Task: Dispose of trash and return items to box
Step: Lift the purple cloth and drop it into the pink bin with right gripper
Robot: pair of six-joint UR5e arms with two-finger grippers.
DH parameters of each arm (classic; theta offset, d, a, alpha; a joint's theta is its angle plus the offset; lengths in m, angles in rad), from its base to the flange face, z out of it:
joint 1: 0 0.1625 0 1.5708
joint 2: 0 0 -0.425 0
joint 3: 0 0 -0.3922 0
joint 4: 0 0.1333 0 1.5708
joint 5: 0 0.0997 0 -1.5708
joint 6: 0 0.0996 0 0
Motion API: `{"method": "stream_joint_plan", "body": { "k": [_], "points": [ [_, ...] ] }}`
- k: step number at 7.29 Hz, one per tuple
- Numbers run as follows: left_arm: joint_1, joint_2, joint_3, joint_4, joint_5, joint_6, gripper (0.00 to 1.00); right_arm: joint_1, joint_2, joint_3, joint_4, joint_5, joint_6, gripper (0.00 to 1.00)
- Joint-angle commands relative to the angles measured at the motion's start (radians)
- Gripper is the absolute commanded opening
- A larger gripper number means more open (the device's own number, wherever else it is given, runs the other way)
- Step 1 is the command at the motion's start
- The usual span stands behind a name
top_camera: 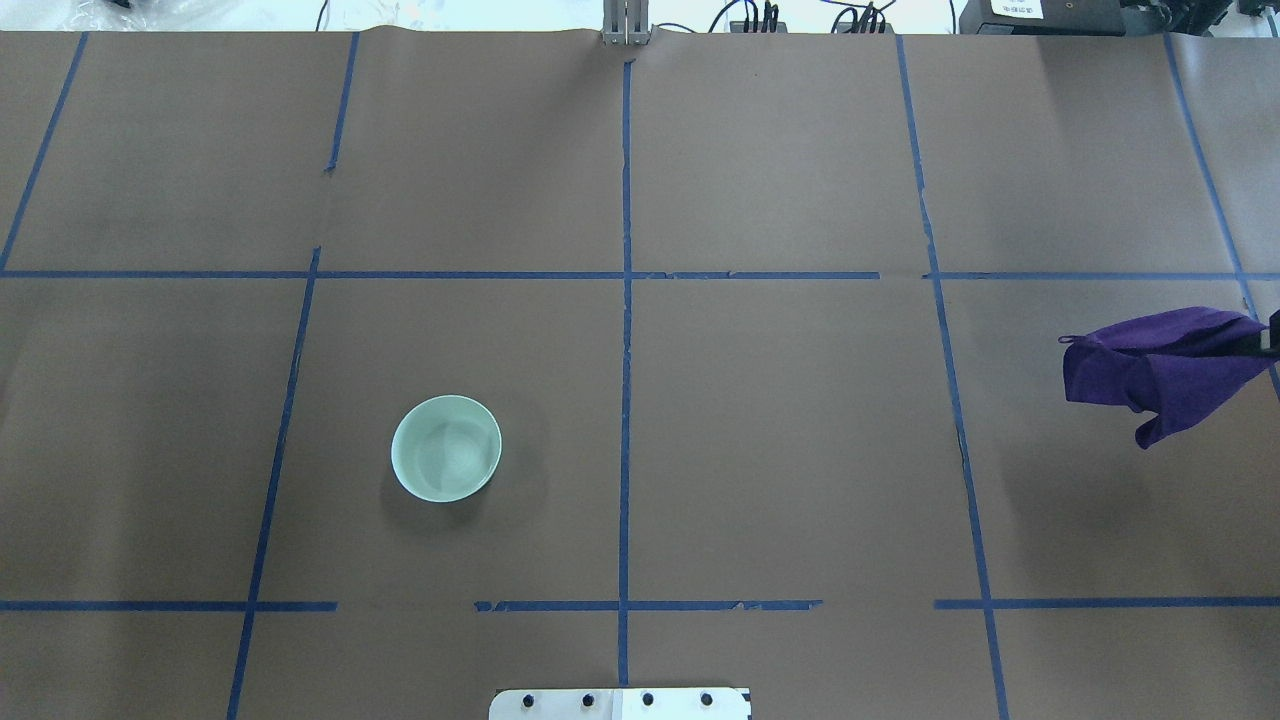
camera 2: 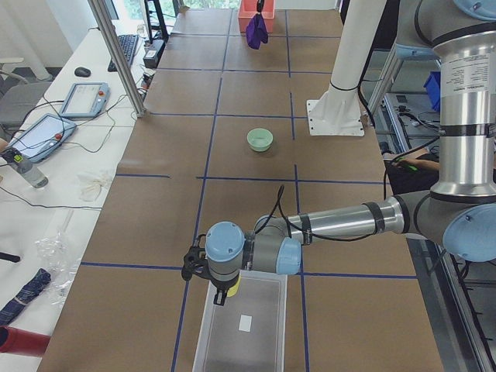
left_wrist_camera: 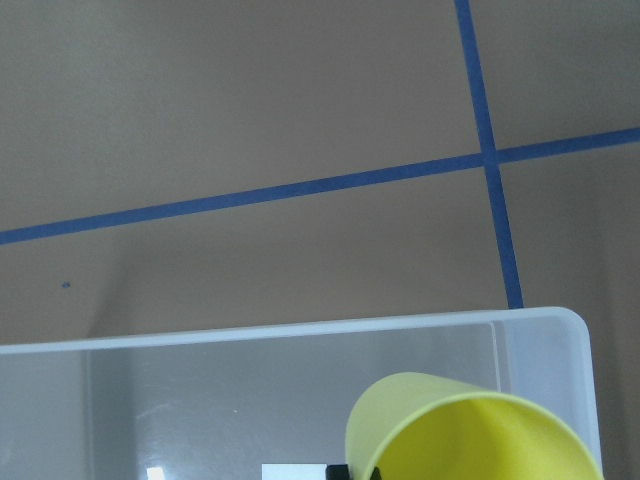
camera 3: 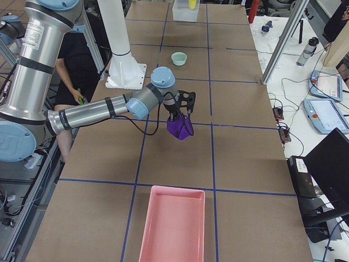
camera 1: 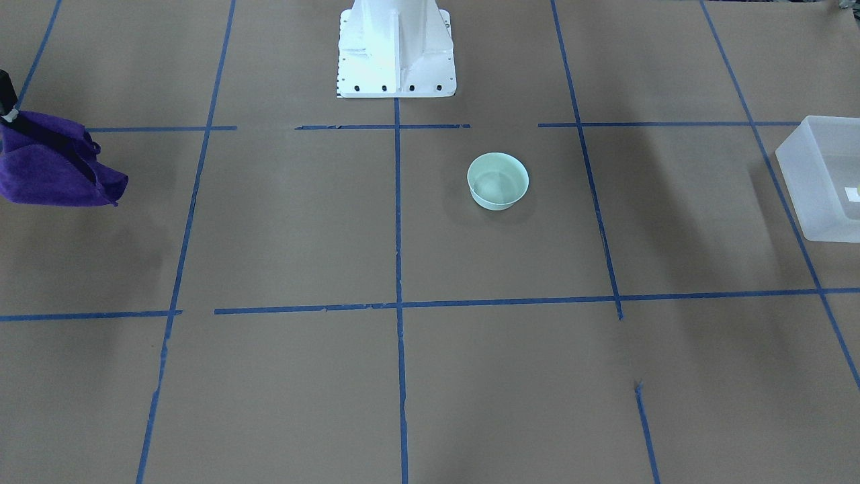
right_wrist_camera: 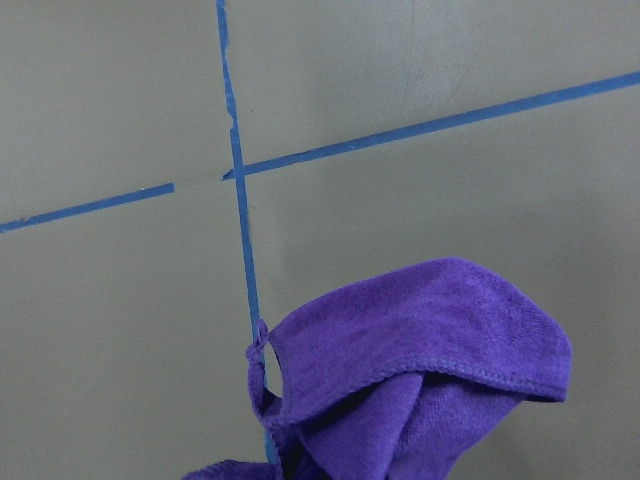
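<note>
The pale mint-green bowl point(camera 1: 498, 181) stands upright and empty on the table near the robot base; it also shows in the overhead view point(top_camera: 446, 448). The frosted-white box point(camera 2: 240, 325) sits at the table's left end, its wall showing in the left wrist view point(left_wrist_camera: 250, 400). My left gripper point(camera 2: 221, 293) is shut on the yellow cup point(left_wrist_camera: 470, 430) and holds it tilted over the box's near end. My right gripper point(camera 3: 181, 111) is shut on a purple cloth point(top_camera: 1160, 370), which hangs above the table; the cloth fills the lower right wrist view point(right_wrist_camera: 420, 380).
A pink tray point(camera 3: 172, 226) lies at the table's right end. The white robot base point(camera 1: 396, 54) stands at mid-table on the robot's side. Blue tape lines cross the brown paper. A white label point(camera 2: 246, 323) lies in the box.
</note>
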Motion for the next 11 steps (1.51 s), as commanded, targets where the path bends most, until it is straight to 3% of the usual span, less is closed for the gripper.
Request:
{"method": "stream_joint_plan", "body": {
  "k": [1, 4, 6, 8, 9, 10, 11],
  "points": [
    [0.065, 0.005, 0.044, -0.046, -0.042, 0.0, 0.0, 0.11, 0.031, 0.011, 0.001, 0.042, -0.002, 0.0],
    [0.079, 0.005, 0.115, -0.121, -0.07, 0.004, 0.0, 0.233, 0.094, 0.014, 0.001, 0.091, -0.002, 0.0],
    [0.08, 0.005, 0.118, -0.143, -0.066, 0.008, 0.84, 0.261, 0.105, 0.018, 0.001, 0.095, -0.002, 0.0],
    [0.077, 0.012, 0.094, -0.164, -0.063, 0.008, 0.99, 0.281, 0.132, 0.017, -0.004, 0.114, -0.002, 0.0],
    [0.071, 0.018, 0.031, -0.151, -0.063, 0.01, 0.99, 0.296, 0.142, 0.014, -0.007, 0.132, -0.002, 0.0],
    [0.071, 0.059, -0.065, -0.132, -0.063, 0.014, 1.0, 0.3, 0.142, 0.008, -0.01, 0.135, -0.002, 0.0],
    [0.073, 0.064, -0.2, -0.009, -0.057, 0.013, 1.0, 0.306, 0.142, 0.0, -0.024, 0.135, -0.002, 0.0]
  ]
}}
